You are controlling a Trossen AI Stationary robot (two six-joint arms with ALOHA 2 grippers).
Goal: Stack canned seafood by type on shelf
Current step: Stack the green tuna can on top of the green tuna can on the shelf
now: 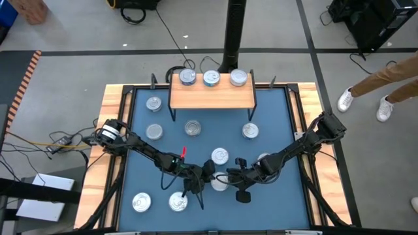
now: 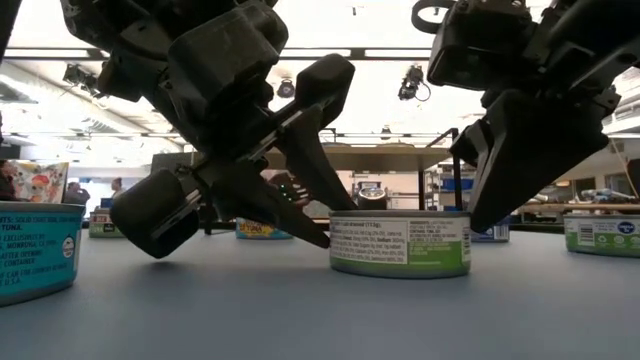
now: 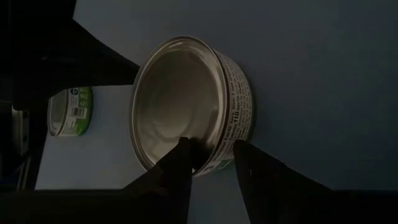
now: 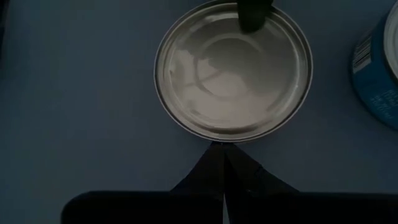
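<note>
matte fingers of left end effector [image 3: 211,155] pinch round shiny tin [image 3: 186,109] rim; right end effector [image 4: 224,152] closed beside.

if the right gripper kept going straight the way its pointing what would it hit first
Most likely the green-labelled can right ahead of it. The right gripper is shut, tips nearly at the can's rim, and the left gripper's finger sits over the far edge. Whether contact already exists is unclear.
</note>
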